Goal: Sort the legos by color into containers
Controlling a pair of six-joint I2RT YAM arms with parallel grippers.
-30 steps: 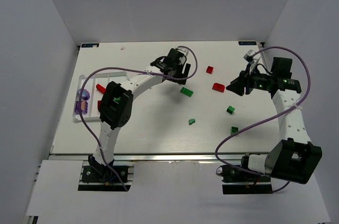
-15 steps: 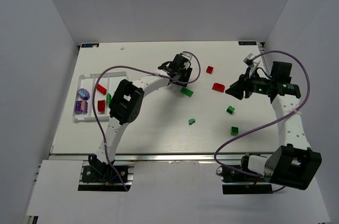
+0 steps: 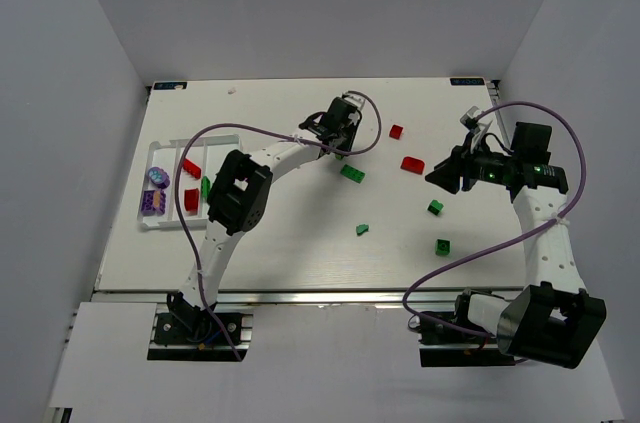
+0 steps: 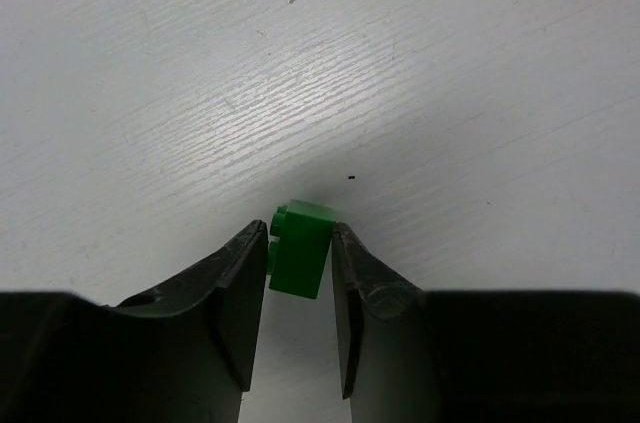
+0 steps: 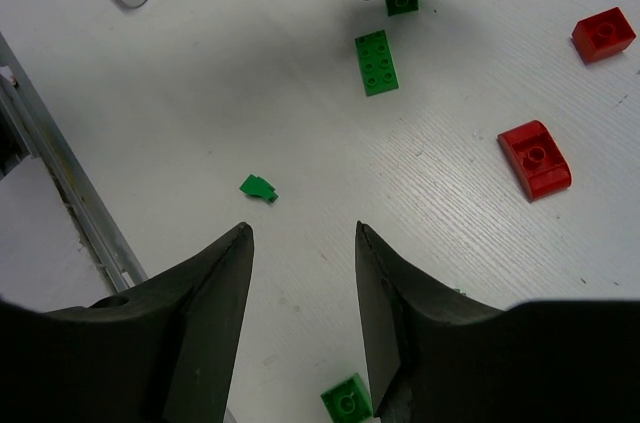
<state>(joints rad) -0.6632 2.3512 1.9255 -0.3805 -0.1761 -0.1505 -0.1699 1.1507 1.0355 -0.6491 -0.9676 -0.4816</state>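
Here, seen from above, a white surface [image 3: 280,243] carries scattered toy bricks, and a long green brick [image 3: 352,173] lies flat near its middle, studs up.

Just beyond the long green brick, on its far side, the left hand [image 4: 300,243] is lowered close to the surface. It is clenched on a small green brick [image 4: 300,261], with one dark finger pressed against each side. Whether that brick rests on the surface or is just lifted cannot be told.

Well to the right of the long green brick, the right hand [image 5: 303,233] hangs above the surface. Its two fingers are spread wide apart and nothing is between them.

To the right of the long green brick, between it and the right hand, lies a curved red brick [image 3: 412,164]. A square red brick [image 3: 396,131] sits farther back. Nearer the arm bases than the long green brick is a tiny green piece [image 3: 362,230]. To the right of that piece are two square green bricks [image 3: 435,207], well apart from each other.

Far to the left of the long green brick stands the white tray [image 3: 160,146], split by thin walls. One compartment holds a rounded purple piece [image 3: 157,177] and a purple brick [image 3: 152,201]. The next holds two red bricks [image 3: 190,167], and the one closest to the long green brick holds a green brick [image 3: 205,186].
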